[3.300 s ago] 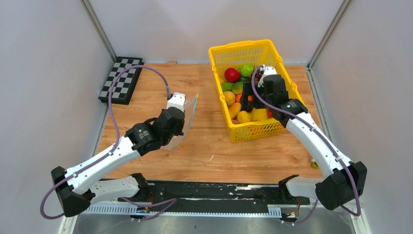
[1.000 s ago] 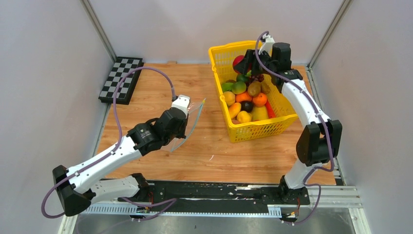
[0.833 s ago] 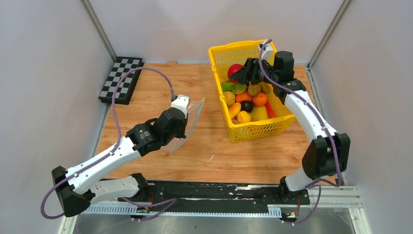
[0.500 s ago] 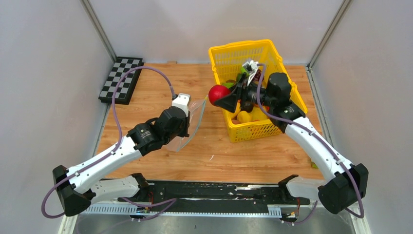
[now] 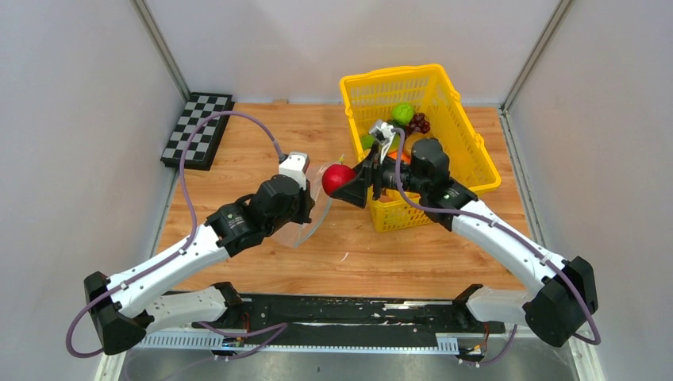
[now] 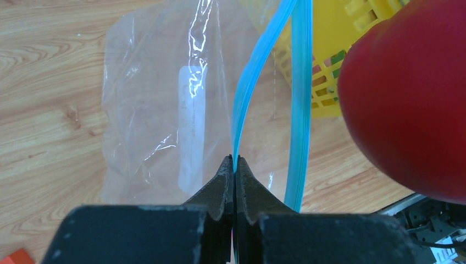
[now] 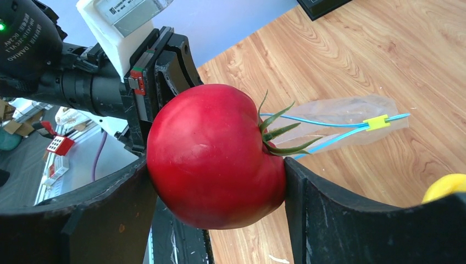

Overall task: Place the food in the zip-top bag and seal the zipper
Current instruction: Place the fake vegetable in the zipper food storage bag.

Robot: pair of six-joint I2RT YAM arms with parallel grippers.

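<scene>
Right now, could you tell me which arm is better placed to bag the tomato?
Right: the right gripper holds the tomato beside the open zip-top bag; the left gripper pinches its zipper.

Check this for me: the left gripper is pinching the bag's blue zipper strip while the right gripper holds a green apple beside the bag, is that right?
The right gripper holds a red tomato with a green stem, not a green apple; the right wrist view shows it. The left gripper does pinch the zipper of the zip-top bag.

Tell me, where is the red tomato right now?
Top view: the red tomato hangs mid-table in the right arm's jaws, between the zip-top bag on its left and the yellow basket.
</scene>
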